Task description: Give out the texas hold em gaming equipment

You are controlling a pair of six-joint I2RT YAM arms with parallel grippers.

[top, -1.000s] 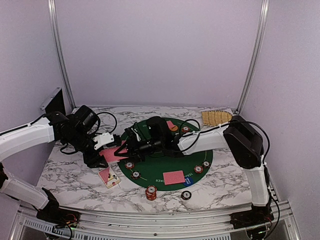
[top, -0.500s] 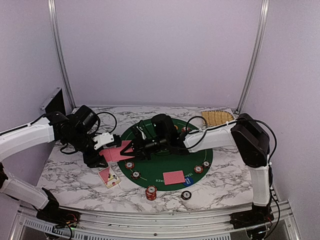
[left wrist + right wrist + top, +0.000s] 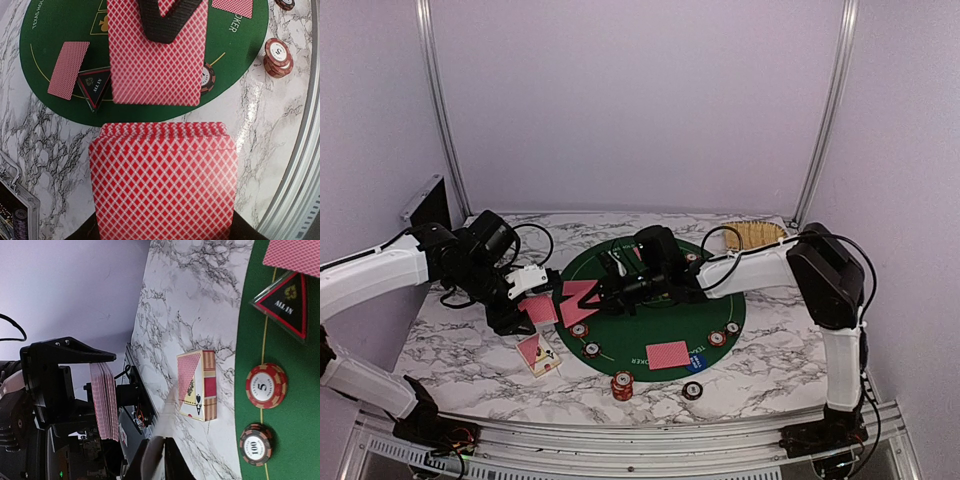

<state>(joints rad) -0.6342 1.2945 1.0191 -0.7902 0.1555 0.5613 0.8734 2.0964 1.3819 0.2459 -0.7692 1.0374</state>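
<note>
A: Left gripper, beside the mat, is clamped on the deck. Why raised?
B: As a dispenser, I judge. Right gripper pinches 1 card just off it, probably to deal. Chip stack waits nearby.

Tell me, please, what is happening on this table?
A card deal seems under way. The left pincer holds the deck of red-backed cards. The right pincer grips a single card just beyond it, over the green mat. Other cards, some poker chips and an All In marker lie on the mat.
</note>
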